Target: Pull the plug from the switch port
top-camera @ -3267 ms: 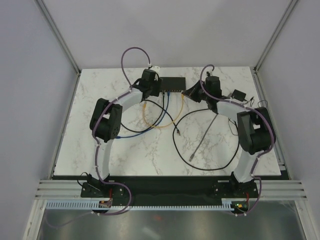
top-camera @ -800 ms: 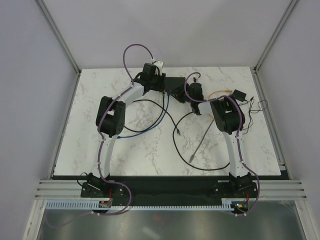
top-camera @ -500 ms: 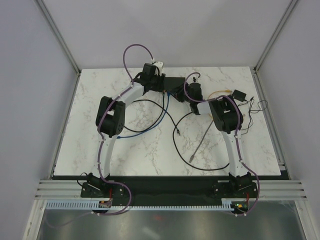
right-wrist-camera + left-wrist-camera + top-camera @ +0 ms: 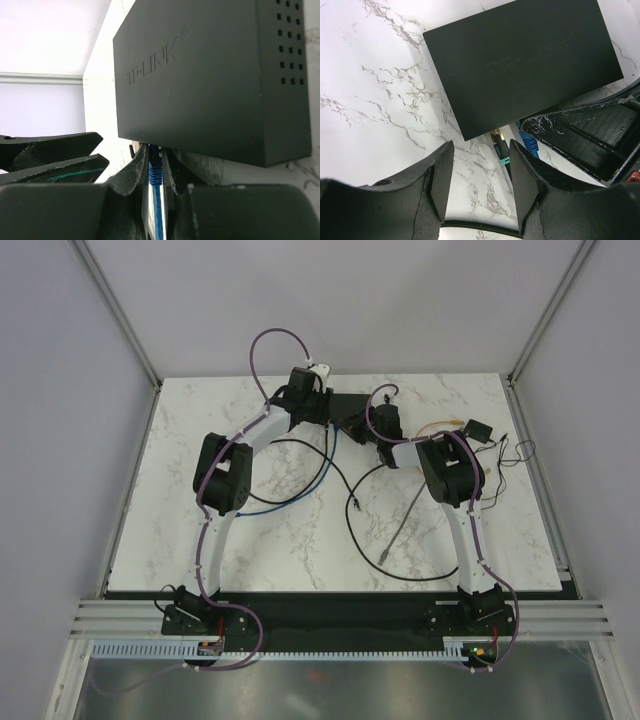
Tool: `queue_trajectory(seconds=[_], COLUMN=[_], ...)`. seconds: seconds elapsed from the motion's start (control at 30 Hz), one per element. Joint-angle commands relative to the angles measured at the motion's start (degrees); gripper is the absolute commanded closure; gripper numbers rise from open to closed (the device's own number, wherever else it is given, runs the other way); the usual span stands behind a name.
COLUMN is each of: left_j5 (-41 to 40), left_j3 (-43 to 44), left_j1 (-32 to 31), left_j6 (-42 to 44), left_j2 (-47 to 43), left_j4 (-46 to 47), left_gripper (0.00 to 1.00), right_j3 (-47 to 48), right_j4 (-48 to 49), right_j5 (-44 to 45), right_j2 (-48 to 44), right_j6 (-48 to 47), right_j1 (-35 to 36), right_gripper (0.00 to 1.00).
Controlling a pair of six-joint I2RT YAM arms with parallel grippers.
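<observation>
Slightly widened since a moment ago, the right gripper [image 4: 155, 159] pinches the blue plug [image 4: 156, 175] where it enters the switch [image 4: 200, 80], near the table's [image 4: 260, 540] far side. Beside it, the left gripper [image 4: 480, 175] hangs spread around a teal plug [image 4: 501, 150] at the switch's edge.

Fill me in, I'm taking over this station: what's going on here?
The right gripper is closed on the blue cable plug at the port side of the flat black rectangular switch, and the plug does not look pulled out yet. The left gripper hovers open over the white marble table beside the switch, with a teal-booted plug between its fingers, untouched.
</observation>
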Motion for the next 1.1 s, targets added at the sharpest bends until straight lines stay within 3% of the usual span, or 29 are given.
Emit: queue_trajectory(seconds=[0.0, 0.17, 0.5, 0.83, 1.07], left_j5=[-2.43, -10.15, -16.23, -16.76, -17.02], left_j3=[2.4, 3.37, 9.96, 12.16, 14.52], left_j1=[-0.8, -3.17, -5.99, -5.9, -5.9], left_j6=[3.76, 11.4, 16.07, 17.22, 17.04], left_j2=[-0.24, 1.34, 6.35, 8.64, 10.21], left_j4=[0.16, -0.02, -1.51, -4.06, -5.46], left_gripper=[0.44, 0.38, 0.33, 0.4, 0.38], right_j3=[0.86, 2.61, 1.91, 0.15, 0.85], right_j4=[-3.95, -6.84, -4.92, -3.86, -4.91], right_j5=[3.11, 2.49, -0.67, -2.17, -2.69], right_j2=[1.87, 2.22, 2.84, 2.31, 2.57], right_j6=[-1.32, -3.07, -2.72, -2.2, -2.55], right_j1=[0.18, -0.17, -1.05, -1.75, -2.02], right_gripper=[0.89, 1.0, 1.0, 1.0, 1.0])
